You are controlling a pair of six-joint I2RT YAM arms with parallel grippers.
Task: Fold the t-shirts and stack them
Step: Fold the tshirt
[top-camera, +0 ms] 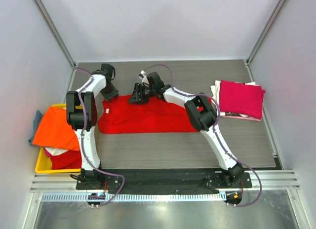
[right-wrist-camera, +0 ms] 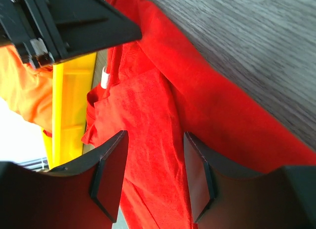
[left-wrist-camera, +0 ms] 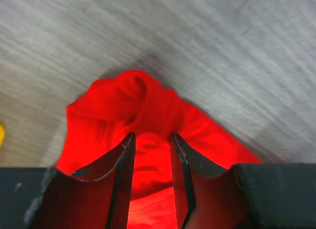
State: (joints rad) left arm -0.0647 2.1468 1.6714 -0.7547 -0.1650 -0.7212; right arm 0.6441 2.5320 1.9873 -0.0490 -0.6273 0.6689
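Top external view gives us the relation that matters: the red t-shirt [top-camera: 148,121] lies across the middle of the table [top-camera: 173,150] as a folded band, its long axis running left to right, and both arms reach to its far edge. The left arm [top-camera: 84,115] stretches forward to the band's far left corner. The right arm [top-camera: 207,115] crosses inward over the shirt, so its fingers sit about a third of the way along that far edge from its left end. From the left wrist, the left fingers [left-wrist-camera: 121,174] stand close together with a raised bunch of red cloth between and beyond them, which we read as a grip on that corner. From the right wrist, the right fingers [right-wrist-camera: 109,172] are spread apart over flat cloth, pinching nothing. We judge the next fold needs the right fingers to take hold first. A magenta shirt [top-camera: 240,98] tops the folded stack at the right; an orange shirt [top-camera: 59,125] drapes the yellow crate [top-camera: 42,166] on the left.
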